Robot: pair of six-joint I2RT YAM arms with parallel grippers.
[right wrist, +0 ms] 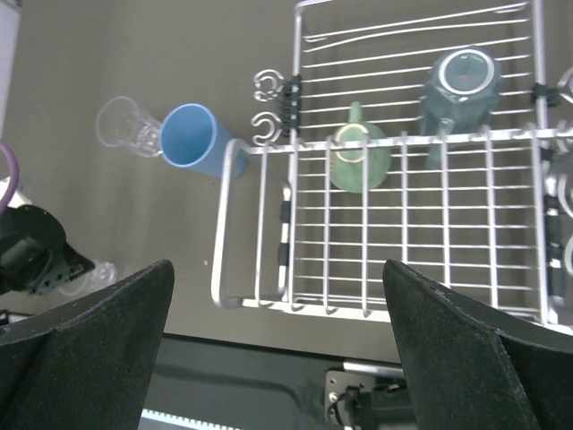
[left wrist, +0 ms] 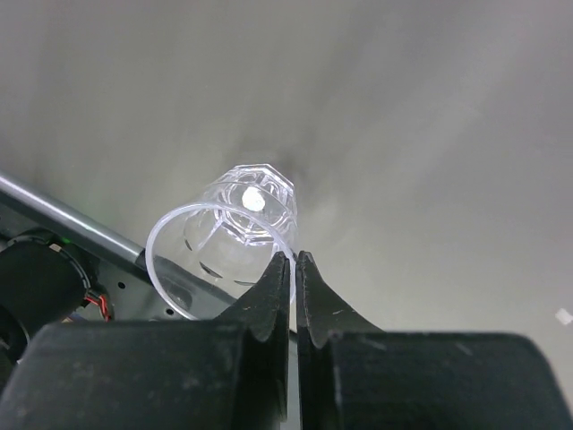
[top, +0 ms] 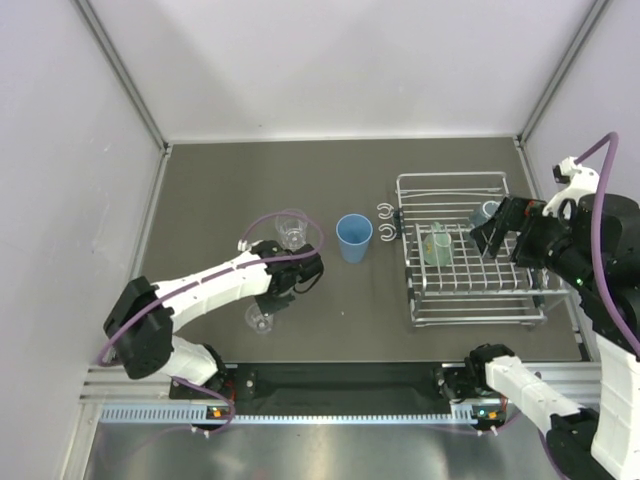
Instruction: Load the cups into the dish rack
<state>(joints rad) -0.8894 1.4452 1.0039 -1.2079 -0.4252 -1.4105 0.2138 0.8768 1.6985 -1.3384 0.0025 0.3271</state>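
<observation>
My left gripper [left wrist: 294, 258] is shut on the rim of a small clear cup [left wrist: 228, 233], pinching its wall between the fingertips. From above, that cup [top: 260, 320] sits at the near left, at the fingertips of my left gripper [top: 274, 303]. A taller clear tumbler [top: 291, 232] and a blue tumbler [top: 353, 238] stand left of the dish rack [top: 470, 300]. Inside the dish rack [right wrist: 260, 269] are a light green mug [right wrist: 358, 157] and a darker teal mug [right wrist: 461, 85]. My right gripper [right wrist: 277, 305] hangs open and empty over the rack; its fingers [top: 497, 228] hover by the teal mug.
Two curled hooks [top: 386, 221] stick out of the rack's left side, close to the blue tumbler. The metal frame rail [top: 340, 395] with both arm bases runs along the near edge. White walls enclose the dark table on three sides.
</observation>
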